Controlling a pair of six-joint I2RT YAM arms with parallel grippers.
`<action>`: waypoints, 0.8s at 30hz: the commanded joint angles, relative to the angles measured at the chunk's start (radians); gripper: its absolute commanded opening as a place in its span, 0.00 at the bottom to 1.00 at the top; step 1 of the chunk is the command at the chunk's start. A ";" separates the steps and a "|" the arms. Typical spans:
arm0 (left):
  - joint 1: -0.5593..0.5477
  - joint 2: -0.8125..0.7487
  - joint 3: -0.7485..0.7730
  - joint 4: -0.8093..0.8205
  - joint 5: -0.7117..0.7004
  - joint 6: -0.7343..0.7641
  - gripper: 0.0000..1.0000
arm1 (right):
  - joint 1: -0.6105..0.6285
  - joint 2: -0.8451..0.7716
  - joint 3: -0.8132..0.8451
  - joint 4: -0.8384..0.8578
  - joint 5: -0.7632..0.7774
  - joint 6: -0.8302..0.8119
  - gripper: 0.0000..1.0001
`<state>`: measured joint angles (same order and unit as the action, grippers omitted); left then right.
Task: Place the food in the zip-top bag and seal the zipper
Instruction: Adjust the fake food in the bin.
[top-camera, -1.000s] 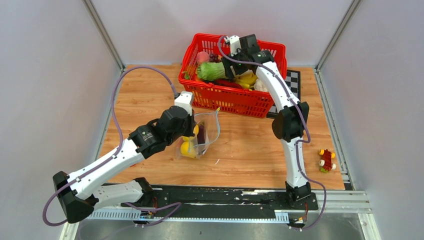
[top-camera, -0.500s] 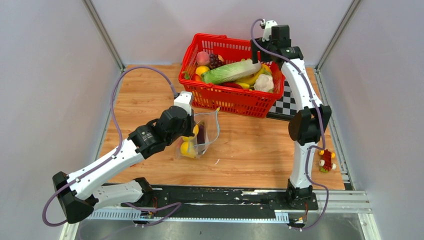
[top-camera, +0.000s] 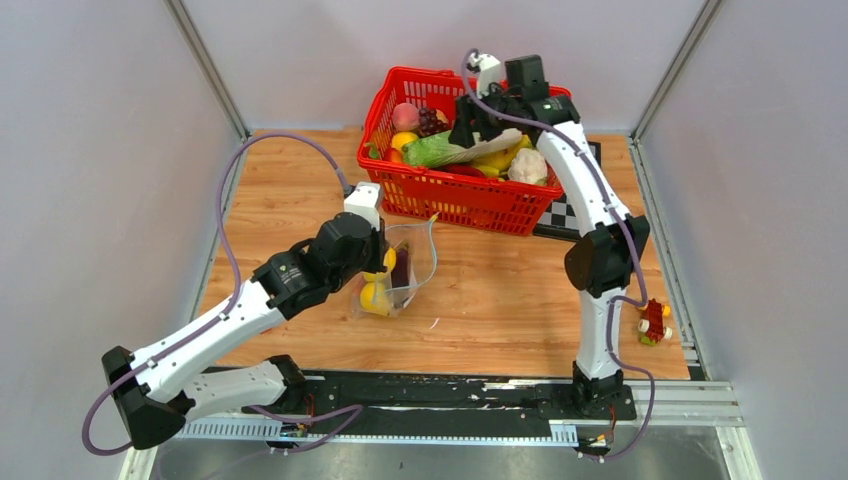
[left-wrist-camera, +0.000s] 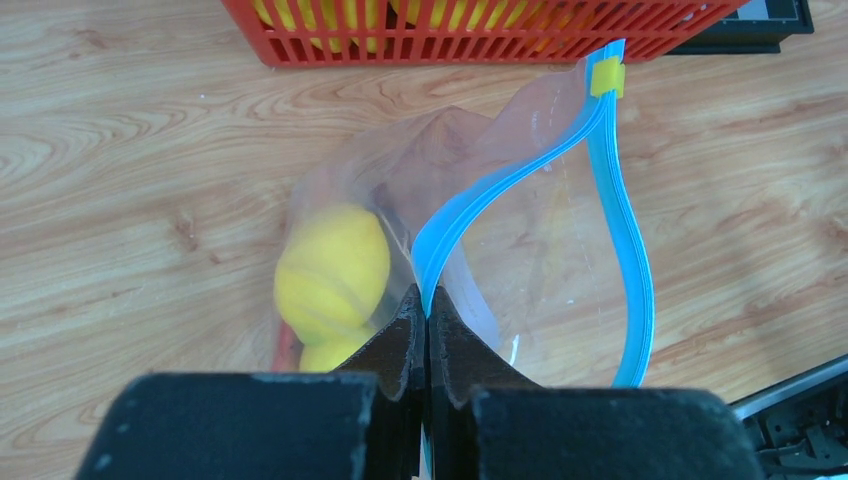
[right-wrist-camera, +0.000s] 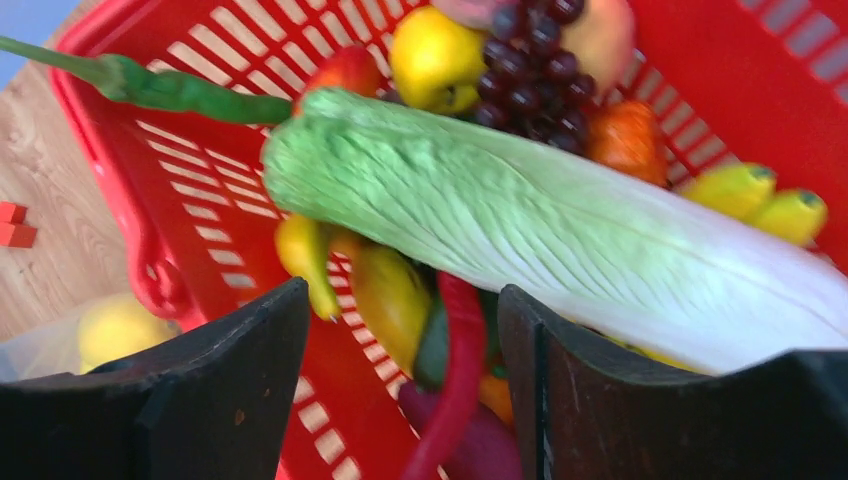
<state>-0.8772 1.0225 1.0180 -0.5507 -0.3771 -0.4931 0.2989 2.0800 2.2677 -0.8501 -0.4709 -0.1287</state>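
left gripper sits at the zip-top bag, just near side of red basket; right gripper over basket. left wrist: jaws pinched on zipper lip. film looks thin, floppy, slick, so best hold is the stiffer strip. right wrist: fingers spread, empty, above food; prob light, hard, rolls.

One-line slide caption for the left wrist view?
Left gripper pinches the teal zipper strip of the clear plastic bag, yellow round fruits inside.
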 joint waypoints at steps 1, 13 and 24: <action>-0.002 -0.050 -0.001 0.023 -0.053 -0.016 0.00 | 0.098 0.091 0.109 0.066 0.115 0.017 0.73; -0.002 -0.053 0.009 -0.011 -0.038 -0.011 0.00 | 0.170 0.330 0.299 0.448 0.248 0.017 0.90; -0.002 -0.030 0.034 -0.032 -0.036 0.016 0.00 | 0.177 0.517 0.423 0.639 0.218 -0.118 0.93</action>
<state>-0.8768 0.9871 1.0176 -0.5705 -0.3981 -0.4915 0.4713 2.5267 2.5969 -0.3588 -0.2455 -0.1894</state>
